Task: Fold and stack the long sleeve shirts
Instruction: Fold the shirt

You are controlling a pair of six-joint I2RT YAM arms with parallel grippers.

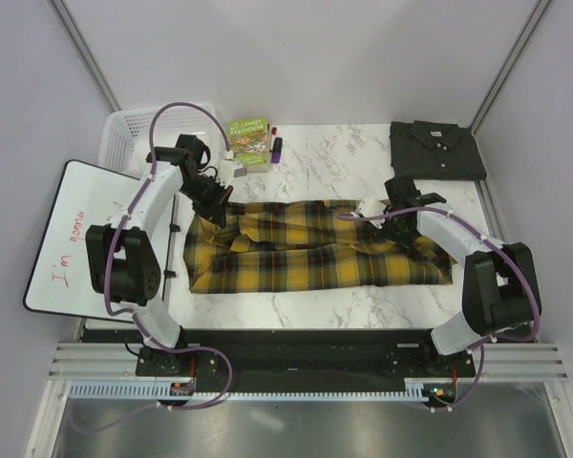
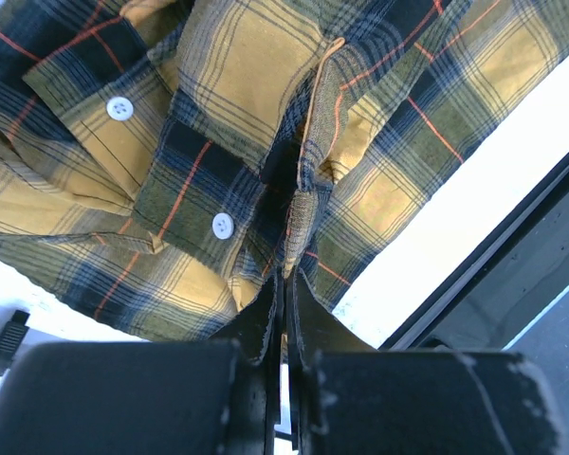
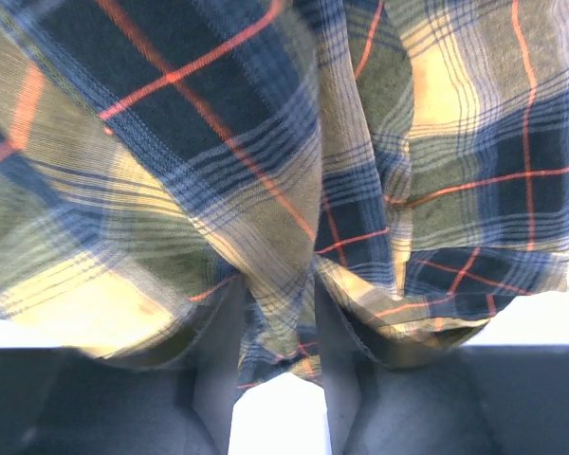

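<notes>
While the left gripper [image 2: 284,289] and right gripper [image 3: 277,318] pinch it, the plaid shirt [image 1: 315,253] lies rumpled.

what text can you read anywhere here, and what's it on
"I'm": red marker on the whiteboard; the word after it is unclear, maybe "gonna".
The title on the book is too small to read.
No text shows on the plaid shirt or the dark shirt.
</notes>
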